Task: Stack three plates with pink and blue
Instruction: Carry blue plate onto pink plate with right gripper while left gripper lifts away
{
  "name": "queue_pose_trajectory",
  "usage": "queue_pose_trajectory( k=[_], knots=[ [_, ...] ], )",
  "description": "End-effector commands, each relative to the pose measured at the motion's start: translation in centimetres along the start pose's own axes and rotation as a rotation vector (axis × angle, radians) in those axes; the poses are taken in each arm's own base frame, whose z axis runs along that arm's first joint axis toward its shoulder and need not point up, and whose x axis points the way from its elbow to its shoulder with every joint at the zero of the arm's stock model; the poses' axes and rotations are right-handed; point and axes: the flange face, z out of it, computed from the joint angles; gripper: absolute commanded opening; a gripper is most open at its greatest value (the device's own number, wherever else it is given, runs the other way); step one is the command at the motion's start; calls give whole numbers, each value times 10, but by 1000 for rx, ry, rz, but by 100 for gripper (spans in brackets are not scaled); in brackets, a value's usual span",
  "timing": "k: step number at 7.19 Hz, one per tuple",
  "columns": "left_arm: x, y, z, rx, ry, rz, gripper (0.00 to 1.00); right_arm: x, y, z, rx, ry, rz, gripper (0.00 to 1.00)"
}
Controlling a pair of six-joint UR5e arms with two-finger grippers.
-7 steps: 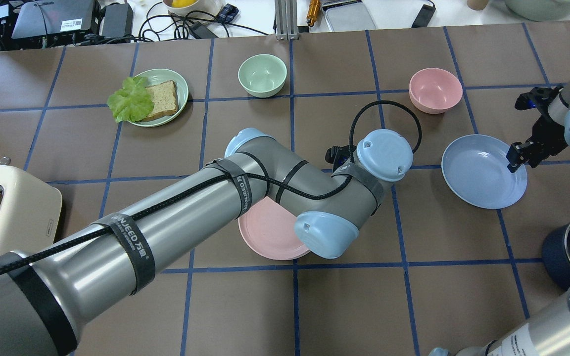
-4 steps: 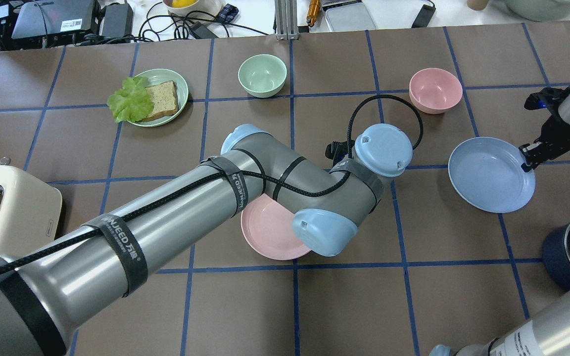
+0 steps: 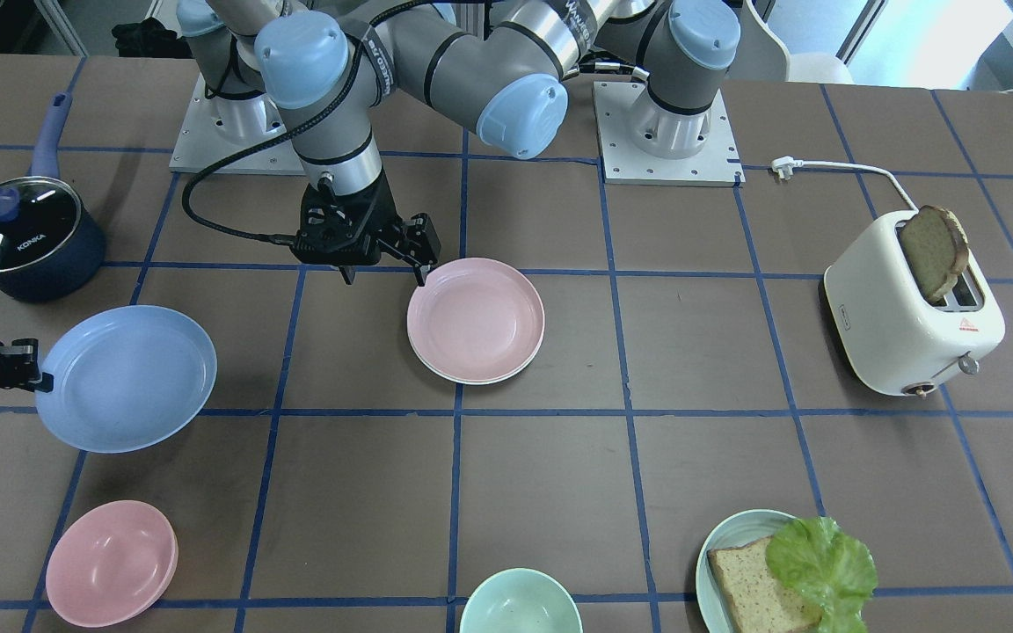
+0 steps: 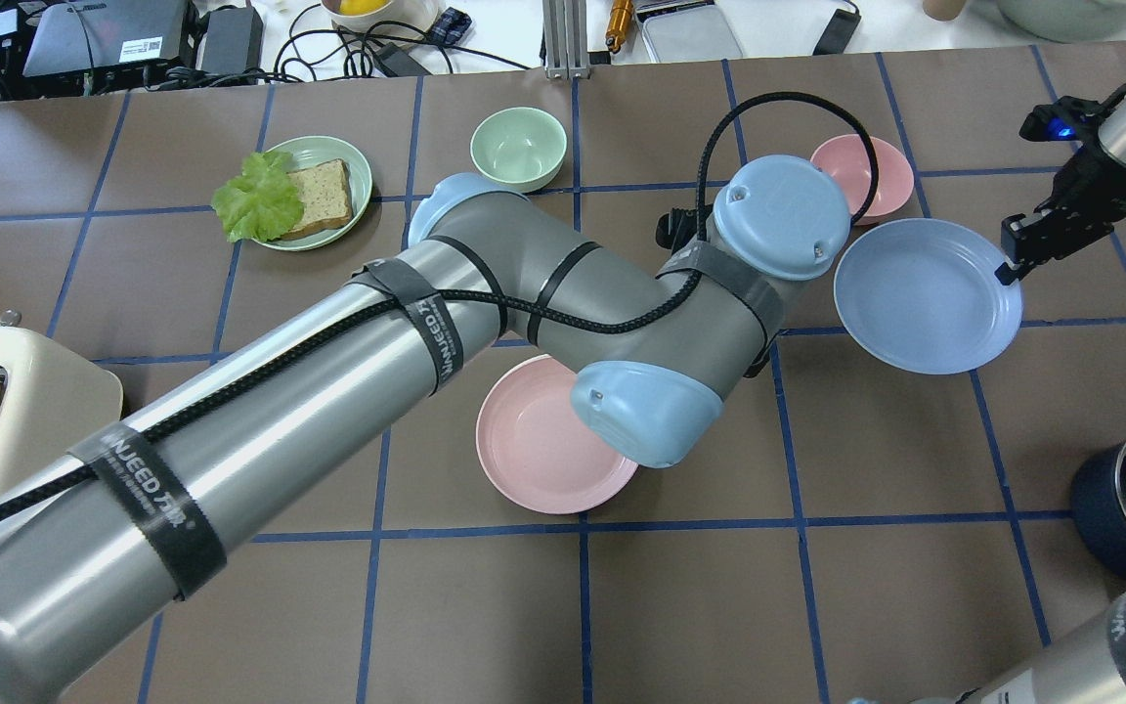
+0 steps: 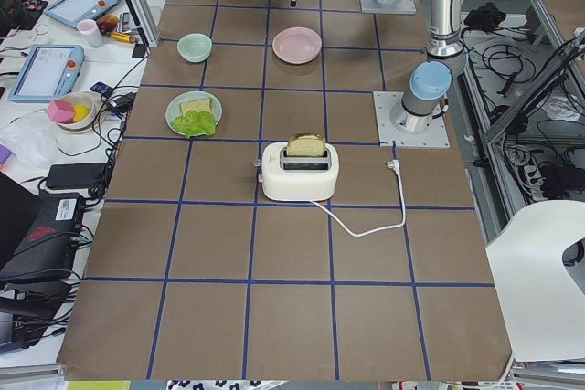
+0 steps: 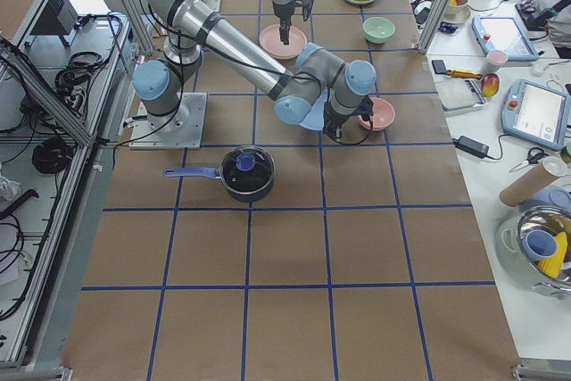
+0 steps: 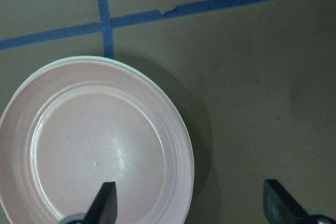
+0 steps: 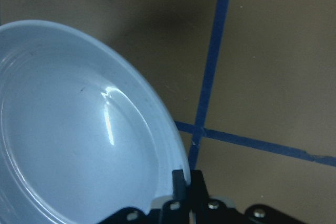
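Item one: blue plate, round, shallow, matte light blue with a faint raised ring inside the rim. It was held clear of the table, slightly tilted, with its shadow on the brown surface below, towards the edge on the robot's right and nearer the far edge than the robot-side one. In the front-facing view it lay between the saucepan and the pink bowl. The right gripper was clamped on its rim at the side farthest from mid-table, one finger above and one below the lip. Item two: pink plate, same shape and size, pale matte pink, sitting level inside the cream-white plate, of which only a thin pale rim showed beneath. This pair rested on the table well in from every edge, roughly at its middle. The left gripper hung above the table just beside the pair, on the side towards the blue plate, fingers spread wide and holding nothing. In its wrist view one finger overlapped the pink plate's edge and the other stood over bare table.
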Motion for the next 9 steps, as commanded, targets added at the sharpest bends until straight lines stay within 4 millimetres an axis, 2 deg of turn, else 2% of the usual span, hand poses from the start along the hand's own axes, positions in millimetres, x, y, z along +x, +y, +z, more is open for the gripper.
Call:
queue_pose_trajectory(
  k=[1,2,3,5,7,9],
  knots=[
    [-40,-9,-28,6,28,-47,100,-46,-6,-16,-16,-45,4,0],
    [-72,-16,-28,0,24,-36,100,-68,-12,-12,-30,-42,9,0],
    [-107,-26,-35,9,27,-37,100,-98,-8,-6,-49,-44,60,0],
    [-160,-40,-49,9,20,-7,100,-184,-1,26,-64,-34,130,0],
    [-224,-60,-58,-1,90,-17,100,-277,11,80,-58,12,178,0],
    [-258,-65,-67,1,99,13,100,-364,23,116,-15,47,171,0]
  ],
)
